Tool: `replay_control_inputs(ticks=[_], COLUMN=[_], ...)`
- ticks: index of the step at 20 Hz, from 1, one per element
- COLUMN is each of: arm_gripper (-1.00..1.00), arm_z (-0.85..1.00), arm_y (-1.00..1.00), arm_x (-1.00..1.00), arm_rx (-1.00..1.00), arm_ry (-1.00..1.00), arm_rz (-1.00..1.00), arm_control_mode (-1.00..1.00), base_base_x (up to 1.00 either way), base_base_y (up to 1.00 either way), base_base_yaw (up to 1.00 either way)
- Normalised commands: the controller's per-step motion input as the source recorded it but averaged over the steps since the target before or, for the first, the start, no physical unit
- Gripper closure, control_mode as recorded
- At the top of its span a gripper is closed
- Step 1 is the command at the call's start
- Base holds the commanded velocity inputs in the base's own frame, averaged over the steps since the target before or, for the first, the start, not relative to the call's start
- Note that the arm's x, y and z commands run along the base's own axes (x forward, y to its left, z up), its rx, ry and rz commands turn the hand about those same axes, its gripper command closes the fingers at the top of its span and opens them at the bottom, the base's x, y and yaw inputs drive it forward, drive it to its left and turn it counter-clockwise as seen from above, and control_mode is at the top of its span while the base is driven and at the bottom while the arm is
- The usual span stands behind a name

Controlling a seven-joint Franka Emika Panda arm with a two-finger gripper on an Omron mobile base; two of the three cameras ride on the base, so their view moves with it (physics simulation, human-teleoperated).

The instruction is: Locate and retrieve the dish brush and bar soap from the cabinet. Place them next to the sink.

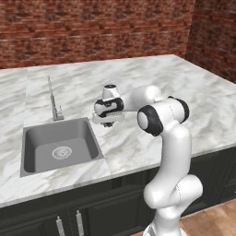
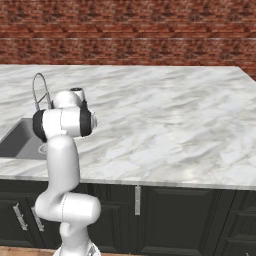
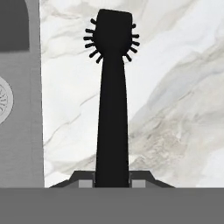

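Gripper point(image 3: 112, 180) clamps dish brush point(image 3: 112, 109) beside sink point(image 3: 26, 131) edge, seemingly above counter point(image 3: 175, 109).

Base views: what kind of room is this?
A kitchen, rendered. A grey sink with a chrome faucet is sunk into a white marble counter, dark base cabinets sit below, and a brick wall behind. The gripper holds a dish brush.
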Motion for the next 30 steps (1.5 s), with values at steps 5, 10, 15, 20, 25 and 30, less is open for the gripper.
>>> replay_control_inputs(ticks=[5,10,15,20,25,30], arm_gripper=[1.00,-1.00,-1.00,-1.00,-1.00,-1.00], arm_z=[-0.56,-0.30,-0.18,-0.27,0.31,0.75], arm_y=[0.00,0.10,0.12,0.08,0.00,-0.01], arm_x=[0.14,0.10,0.12,0.20,0.11,-0.20], arm_rx=[0.02,0.02,0.02,0.01,-0.06,-0.10], arm_ry=[-0.08,-0.04,-0.02,-0.03,0.09,0.13], arm_rz=[0.00,0.00,0.00,0.00,0.00,0.01], arm_control_mode=[-1.00,-1.00,-1.00,-1.00,-1.00,-1.00], base_base_x=[0.00,0.00,0.00,0.00,0.00,0.00], base_base_y=[0.00,0.00,0.00,0.00,0.00,0.00], base_base_yaw=[0.00,0.00,0.00,0.00,0.00,0.00])
